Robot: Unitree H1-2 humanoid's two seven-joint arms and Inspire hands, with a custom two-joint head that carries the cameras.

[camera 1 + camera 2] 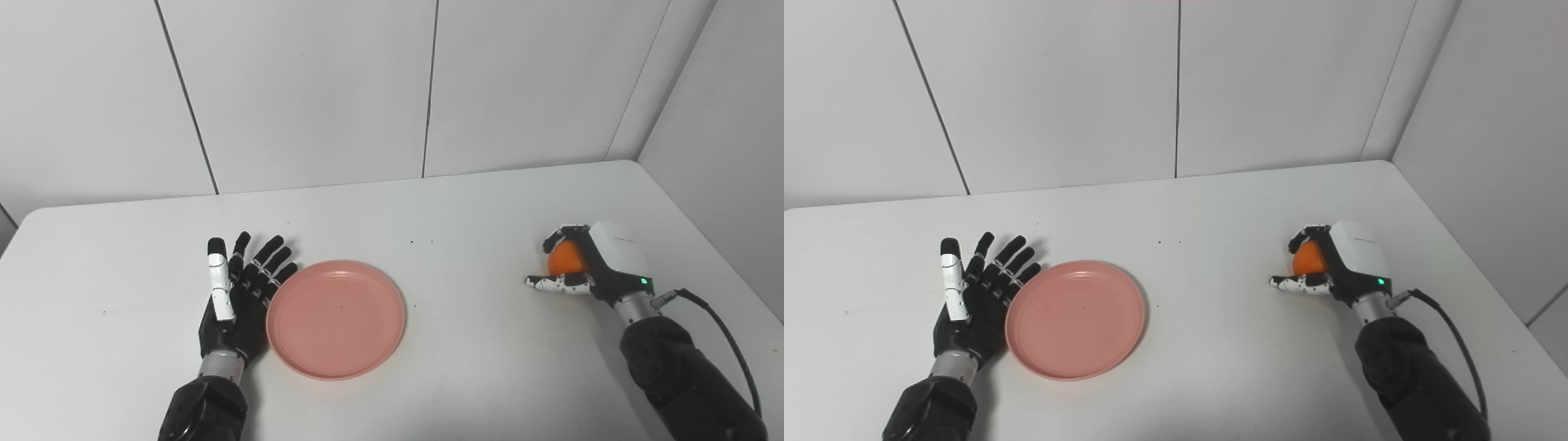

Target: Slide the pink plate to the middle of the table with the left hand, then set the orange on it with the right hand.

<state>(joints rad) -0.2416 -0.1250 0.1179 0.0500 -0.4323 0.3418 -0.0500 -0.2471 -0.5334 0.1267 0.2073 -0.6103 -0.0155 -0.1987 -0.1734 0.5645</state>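
- Lying flat on the white table, the pink plate sits a little left of the table's middle, right side up, nothing on it.
- Left hand rests just beside the plate's left rim, palm turned up, fingers spread and pointing away from the robot. The outer edge of the hand touches or nearly touches the rim; exact contact cannot be told.
- Left hand grips nothing; it is released, the thumb standing apart on the side away from the plate.
- Orange is well apart from the plate, over on the right side of the table, near the right edge.
- Right hand is wrapped around the orange: fingers curl over its far side, the thumb reaches along its near side. Only a patch of orange skin shows between them.
- Whether the orange rests on the table or is raised just off it cannot be told.
- A small green light glows at the base of the right hand, by the wrist. A black cable loops off the right forearm.
- Faint grey marking on the white back shell of the right hand; too small to read. No other writing, label or brand is legible.
- A few tiny dark specks dot the tabletop beyond the plate.
- White panelled walls stand behind and to the right of the table.
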